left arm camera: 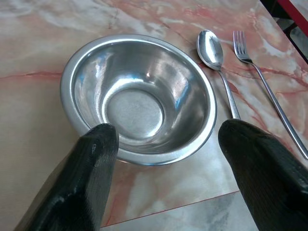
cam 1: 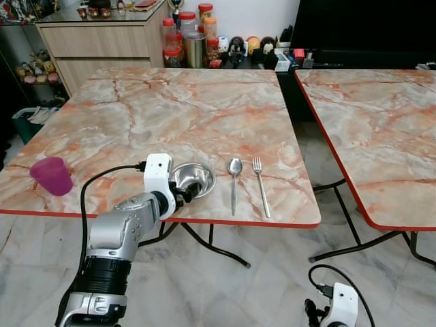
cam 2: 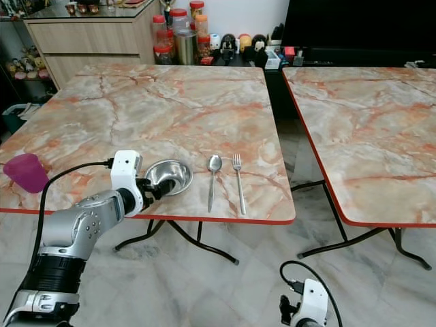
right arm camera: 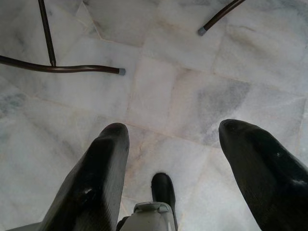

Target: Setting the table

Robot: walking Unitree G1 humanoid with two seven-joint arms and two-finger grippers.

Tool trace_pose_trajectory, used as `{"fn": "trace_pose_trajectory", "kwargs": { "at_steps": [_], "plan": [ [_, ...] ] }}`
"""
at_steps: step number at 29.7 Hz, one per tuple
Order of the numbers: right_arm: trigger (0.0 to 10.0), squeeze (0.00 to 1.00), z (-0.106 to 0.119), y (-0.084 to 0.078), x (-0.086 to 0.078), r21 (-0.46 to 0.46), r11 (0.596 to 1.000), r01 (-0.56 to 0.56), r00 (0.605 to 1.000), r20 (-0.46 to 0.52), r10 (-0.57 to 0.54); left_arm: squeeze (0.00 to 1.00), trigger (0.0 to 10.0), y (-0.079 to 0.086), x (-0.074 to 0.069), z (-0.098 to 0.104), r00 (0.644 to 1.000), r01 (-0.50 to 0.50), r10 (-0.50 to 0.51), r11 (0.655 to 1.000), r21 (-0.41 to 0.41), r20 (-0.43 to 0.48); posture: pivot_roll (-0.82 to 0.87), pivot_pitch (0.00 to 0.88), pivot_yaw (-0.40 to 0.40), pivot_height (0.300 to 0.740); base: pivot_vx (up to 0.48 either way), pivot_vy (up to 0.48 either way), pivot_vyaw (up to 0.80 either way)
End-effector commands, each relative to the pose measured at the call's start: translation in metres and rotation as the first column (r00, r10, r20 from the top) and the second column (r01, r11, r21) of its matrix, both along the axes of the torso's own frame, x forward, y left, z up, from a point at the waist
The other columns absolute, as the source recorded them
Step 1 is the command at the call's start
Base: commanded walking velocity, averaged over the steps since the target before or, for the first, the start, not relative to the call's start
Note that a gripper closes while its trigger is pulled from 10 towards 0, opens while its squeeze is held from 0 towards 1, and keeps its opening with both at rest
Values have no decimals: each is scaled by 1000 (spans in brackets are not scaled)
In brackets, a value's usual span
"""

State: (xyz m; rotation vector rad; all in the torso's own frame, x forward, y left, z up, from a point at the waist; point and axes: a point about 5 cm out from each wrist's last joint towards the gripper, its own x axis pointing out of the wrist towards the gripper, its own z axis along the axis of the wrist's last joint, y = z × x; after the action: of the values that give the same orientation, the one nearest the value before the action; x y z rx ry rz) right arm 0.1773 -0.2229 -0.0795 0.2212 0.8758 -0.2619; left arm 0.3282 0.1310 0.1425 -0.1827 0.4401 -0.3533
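While the bowl [left arm camera: 139, 98] sits upright near the table [cam 1: 204, 102] edge, spoon [cam 1: 234, 182] and fork [cam 1: 260, 184] lie beside it, handles toward the edge. Left gripper [left arm camera: 166, 159] gapes wide, bowl just beyond its fingertips; right gripper [right arm camera: 168, 159] hangs open.

One bowl [cam 1: 193, 178], one spoon [cam 1: 234, 178], one fork [cam 1: 260, 185], one cup [cam 1: 52, 176], two tables [cam 1: 204, 109]

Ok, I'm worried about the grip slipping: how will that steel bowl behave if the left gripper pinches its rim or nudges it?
The steel bowl looks thin, so probably light. Its polished rim may slip between the left gripper's open fingers. On its small flat base and the smooth marble table, a nudge would likely slide it towards the spoon.
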Motion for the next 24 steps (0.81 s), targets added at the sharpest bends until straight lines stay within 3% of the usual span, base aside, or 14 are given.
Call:
{"fn": "trace_pose_trajectory", "kwargs": {
  "at_steps": [1, 20, 24],
  "plan": [
    [10000, 0, 2, -2, 2, -2, 1000, 13, 1000, 18, -13, 0, 10000, -1, 3, 4, 1000, -5, 5, 1000, 2, -3, 108, 7, -1, 736, 0, 0, 0],
    [10000, 0, 1, -2, 0, -7, 1000, 6, 1000, 20, -6, 0, 10000, 1, 4, -2, 996, -59, 57, 998, -23, -64, 98, 2, 1, 736, 0, 0, 0],
    [10000, 0, 1, -2, 0, -8, 1000, 4, 1000, 20, -4, 0, 10000, 10, 7, 0, 991, -124, 123, 992, -25, -47, 97, 2, 2, 736, 0, 0, 0]
  ]
}}
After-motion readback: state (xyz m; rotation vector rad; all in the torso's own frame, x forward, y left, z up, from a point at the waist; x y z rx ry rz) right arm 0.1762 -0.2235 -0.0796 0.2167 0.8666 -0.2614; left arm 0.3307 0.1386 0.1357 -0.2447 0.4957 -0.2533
